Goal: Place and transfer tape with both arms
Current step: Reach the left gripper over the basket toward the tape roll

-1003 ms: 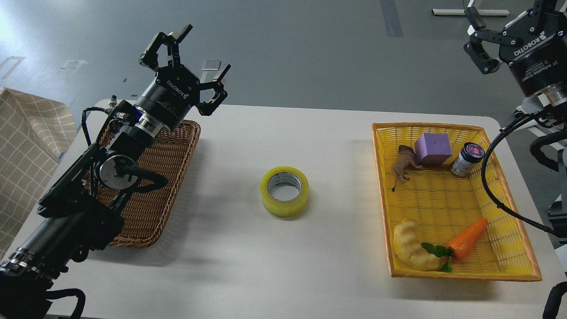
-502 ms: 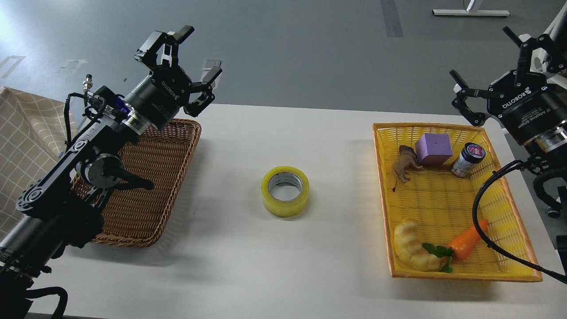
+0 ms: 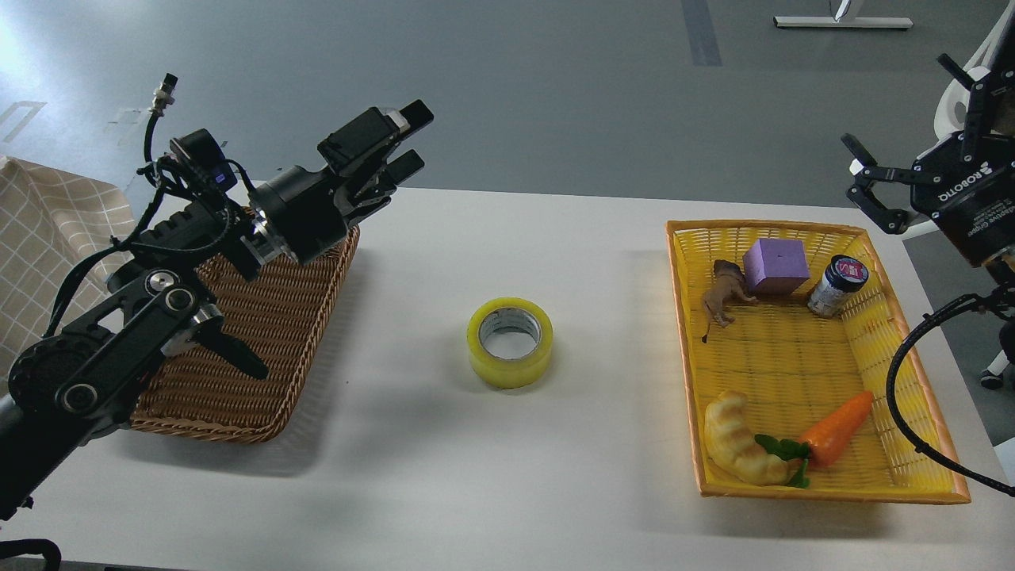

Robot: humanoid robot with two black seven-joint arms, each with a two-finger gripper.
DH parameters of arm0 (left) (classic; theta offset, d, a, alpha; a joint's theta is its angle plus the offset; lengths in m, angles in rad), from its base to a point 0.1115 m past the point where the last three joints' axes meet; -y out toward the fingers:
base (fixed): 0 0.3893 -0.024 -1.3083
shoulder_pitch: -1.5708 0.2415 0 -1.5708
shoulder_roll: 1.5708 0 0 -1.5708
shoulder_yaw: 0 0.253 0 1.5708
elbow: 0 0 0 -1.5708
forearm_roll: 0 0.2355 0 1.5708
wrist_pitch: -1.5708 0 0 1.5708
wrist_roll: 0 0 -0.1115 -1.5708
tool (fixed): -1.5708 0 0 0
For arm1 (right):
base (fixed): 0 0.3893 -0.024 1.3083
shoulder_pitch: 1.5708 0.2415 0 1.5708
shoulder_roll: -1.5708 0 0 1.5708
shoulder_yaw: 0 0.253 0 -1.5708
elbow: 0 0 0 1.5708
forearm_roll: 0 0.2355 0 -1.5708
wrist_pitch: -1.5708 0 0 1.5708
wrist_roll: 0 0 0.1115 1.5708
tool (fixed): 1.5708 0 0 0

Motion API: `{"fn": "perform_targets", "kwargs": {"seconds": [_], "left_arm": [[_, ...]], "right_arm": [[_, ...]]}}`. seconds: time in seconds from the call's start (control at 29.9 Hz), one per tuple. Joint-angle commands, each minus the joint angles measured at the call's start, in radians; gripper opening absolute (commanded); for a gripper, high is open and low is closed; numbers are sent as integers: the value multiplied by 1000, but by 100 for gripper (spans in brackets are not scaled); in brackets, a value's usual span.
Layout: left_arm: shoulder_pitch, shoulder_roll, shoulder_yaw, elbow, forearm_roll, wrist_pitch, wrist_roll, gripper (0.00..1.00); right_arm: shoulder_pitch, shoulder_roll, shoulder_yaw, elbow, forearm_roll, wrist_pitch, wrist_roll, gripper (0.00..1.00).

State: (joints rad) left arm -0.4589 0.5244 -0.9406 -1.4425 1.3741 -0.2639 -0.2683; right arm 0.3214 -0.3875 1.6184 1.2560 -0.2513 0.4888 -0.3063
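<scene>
The left gripper (image 3: pixel 394 143) hangs over the wicker basket (image 3: pixel 262 349), fingers apart, holding nothing; how wide it gapes cannot be told. The right gripper (image 3: pixel 924 143), fingers spread and empty, hovers beyond the yellow basket (image 3: pixel 793 357). The tape (image 3: pixel 510 342) lies flat mid-table, well apart from both. Risk: an off-centre approach could push the roll sideways.

The tape (image 3: pixel 510 342) sits alone mid-counter (image 3: pixel 444 476), open on all sides; brown basket (image 3: pixel 262 349) far left, yellow basket (image 3: pixel 920 444) far right
</scene>
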Motion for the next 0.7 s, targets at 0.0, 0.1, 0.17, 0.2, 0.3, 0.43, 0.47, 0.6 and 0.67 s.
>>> {"fn": "perform_targets", "kwargs": {"seconds": [0.0,0.1,0.17,0.2,0.3,0.43,0.47,0.6,0.67], "left_arm": [[-10,-1,43,-13,188,12,-9,98],[-17,-4,65,-15,304,15,-8,98],[-18,-4,83,-13,425,15,-6,98],[-20,-4,98,-15,510,15,-8,98],[-36,-6,149,-15,687,17,-8,98],[-102,-4,264,-12,808,15,1,98],[-115,-6,290,-10,808,15,4,98],[-194,-4,434,8,808,12,73,98],[-228,-4,486,33,808,11,131,98]], "right_arm": [[-40,-1,6,-3,23,0,4,99],[-85,1,29,-3,32,0,18,99],[-111,1,34,-6,30,0,30,99],[-120,1,35,-15,32,0,32,99],[-139,2,37,-32,32,0,33,99],[-157,9,37,-33,30,0,33,99],[-157,9,37,-33,32,0,33,99],[-163,12,35,-32,32,0,33,99],[-171,12,35,-32,32,0,33,99]]}}
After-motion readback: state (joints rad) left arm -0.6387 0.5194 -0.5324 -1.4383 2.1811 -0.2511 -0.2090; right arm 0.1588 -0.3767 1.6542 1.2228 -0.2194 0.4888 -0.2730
